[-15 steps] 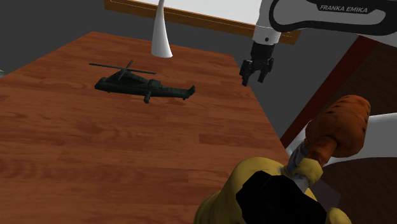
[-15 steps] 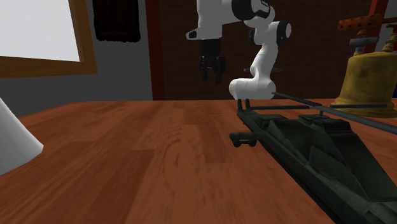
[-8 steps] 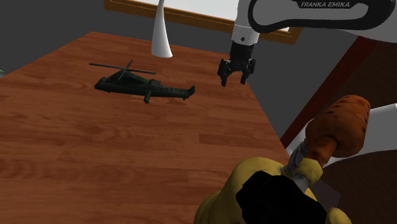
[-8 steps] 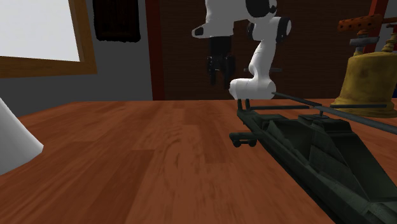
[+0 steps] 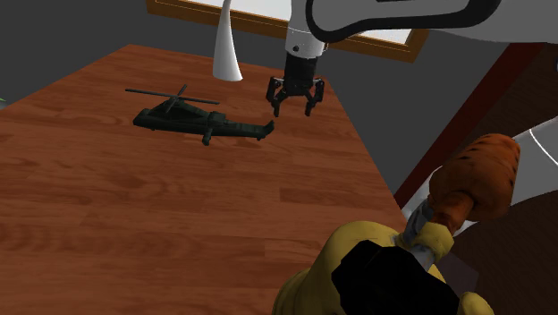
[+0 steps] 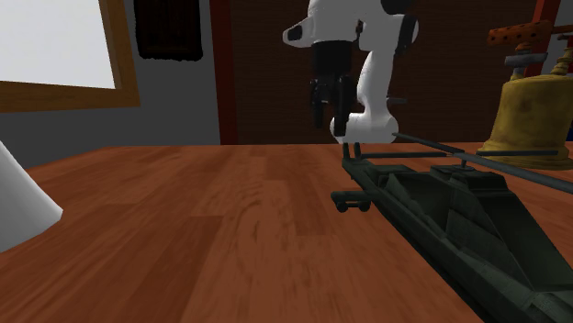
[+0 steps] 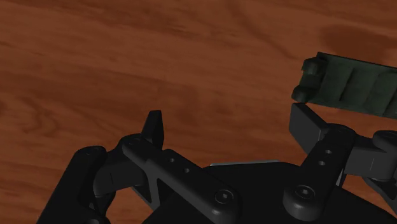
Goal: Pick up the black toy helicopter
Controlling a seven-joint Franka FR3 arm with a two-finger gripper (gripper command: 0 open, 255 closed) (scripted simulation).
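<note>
Ana: Swinging toward the shoulder view's left over the last second, the end effector (image 5: 294, 109) (image 6: 335, 123) (image 7: 232, 127) has come in from past the counter's (image 5: 134, 215) (image 6: 202, 239) (image 7: 127, 57) edge.

Ben: Where does it hang?

Ana: Above the wood, near the tail of the black toy helicopter (image 5: 201, 121) (image 6: 459, 211) (image 7: 347, 86).

Ben: Fingers?

Ana: Spread apart, gripping nothing. In the wrist view the tail end shows just past one fingertip, not between them.

Ben: And the helicopter?

Ana: Unmoved, upright on the counter, nose toward the shoulder view's left, with a white cone (image 5: 226, 49) beyond it.
</note>
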